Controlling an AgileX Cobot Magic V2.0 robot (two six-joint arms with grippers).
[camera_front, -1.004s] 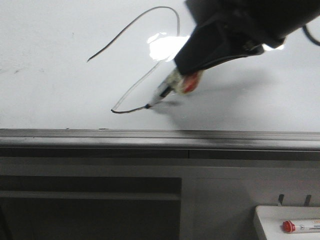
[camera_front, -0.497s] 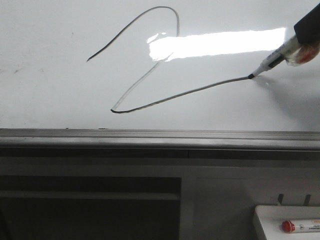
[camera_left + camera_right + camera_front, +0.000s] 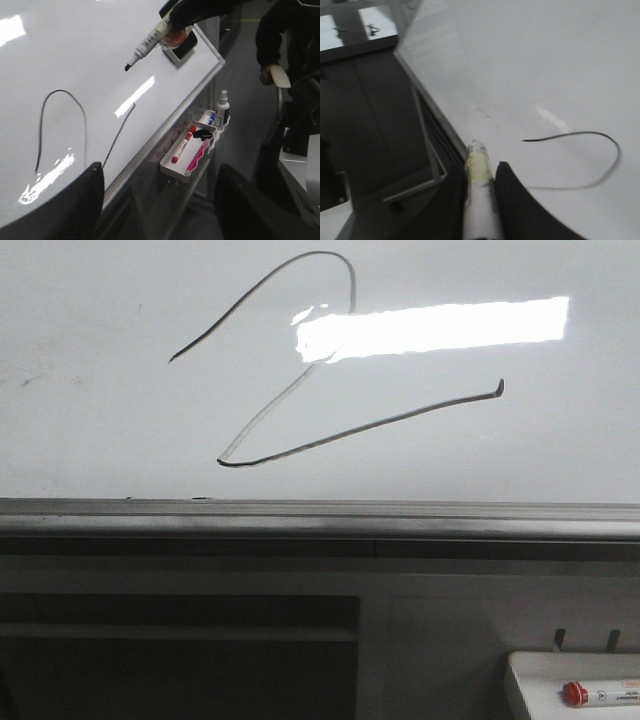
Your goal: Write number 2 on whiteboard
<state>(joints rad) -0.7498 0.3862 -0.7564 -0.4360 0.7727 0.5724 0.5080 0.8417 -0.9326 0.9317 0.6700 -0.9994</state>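
The number 2 fills the whiteboard's centre, complete. The right gripper fingers clamp the black marker, its tip lifted clear; retreat straight off, avoiding smears. Left fingers hang apart.

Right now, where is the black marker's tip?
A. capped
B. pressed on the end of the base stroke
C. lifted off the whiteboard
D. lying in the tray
C: in the left wrist view the marker tip hangs clear of the whiteboard, away from the 2.
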